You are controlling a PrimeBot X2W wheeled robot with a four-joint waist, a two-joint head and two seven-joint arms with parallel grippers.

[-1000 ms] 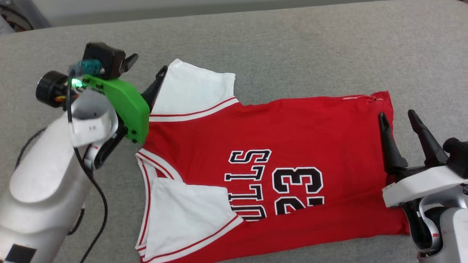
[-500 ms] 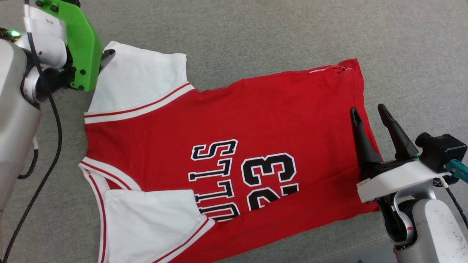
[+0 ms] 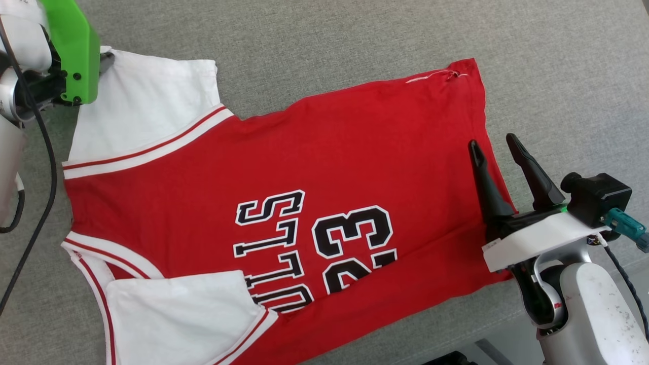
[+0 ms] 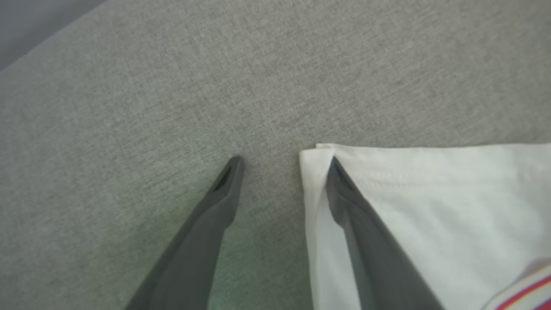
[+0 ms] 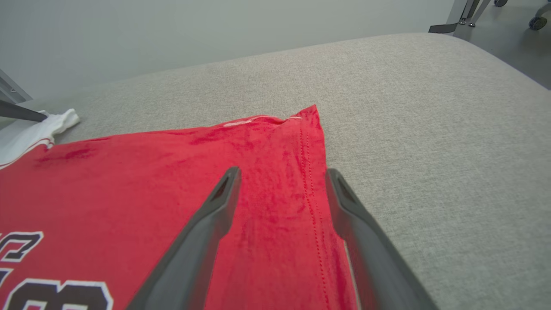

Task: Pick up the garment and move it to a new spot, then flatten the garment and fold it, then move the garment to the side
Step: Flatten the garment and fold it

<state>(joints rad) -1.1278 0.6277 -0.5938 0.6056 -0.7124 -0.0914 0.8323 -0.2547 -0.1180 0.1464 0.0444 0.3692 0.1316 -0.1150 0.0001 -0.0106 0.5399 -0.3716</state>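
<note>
At the sleeve corner (image 4: 316, 151), the left claw (image 4: 285, 160) straddles the garment (image 3: 355, 152) edge, open and empty; right claw (image 3: 492, 140) likewise over the hem (image 5: 312, 202). I'd pinch both layers squarely.

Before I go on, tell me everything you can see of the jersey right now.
The garment is a red knit jersey, white short sleeves with red-and-white striped trim, black white-outlined print. It lies front up, nearly flat, on the grey padded surface, neck toward the robot's left, hem right. The near sleeve is folded over the lettering. The open left end effector straddles the corner of the far sleeve; the open right end effector straddles the hem edge. Neither grips it.
</note>
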